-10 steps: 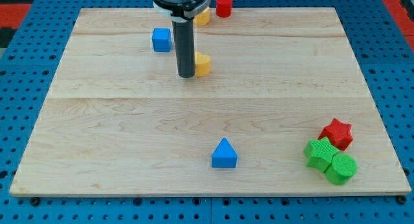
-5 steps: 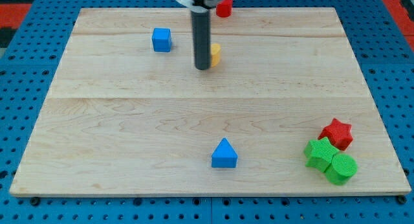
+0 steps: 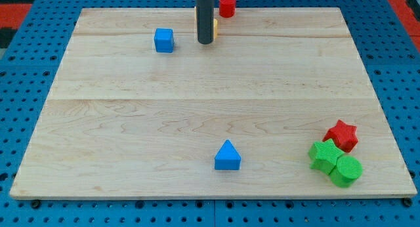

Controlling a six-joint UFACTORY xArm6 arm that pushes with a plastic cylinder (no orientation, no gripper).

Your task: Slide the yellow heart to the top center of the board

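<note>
Where the dark rod meets the wooden table (image 3: 98, 89):
Tip: my tip (image 3: 205, 42) touches the yellow block (image 3: 214, 27), mostly hidden, at far centre.
Left: blue cube (image 3: 164, 40).
Gripper: none fitted, so no grasp state.

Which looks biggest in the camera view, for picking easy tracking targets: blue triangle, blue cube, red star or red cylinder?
1. Red star and blue triangle: alike, both nearer the camera.
2. Blue cube.
3. Red cylinder, farthest away.

Red block (image 3: 227, 5) just right of tip (image 3: 206, 42), blue cube (image 3: 164, 40) left; gaps between passable.
</note>
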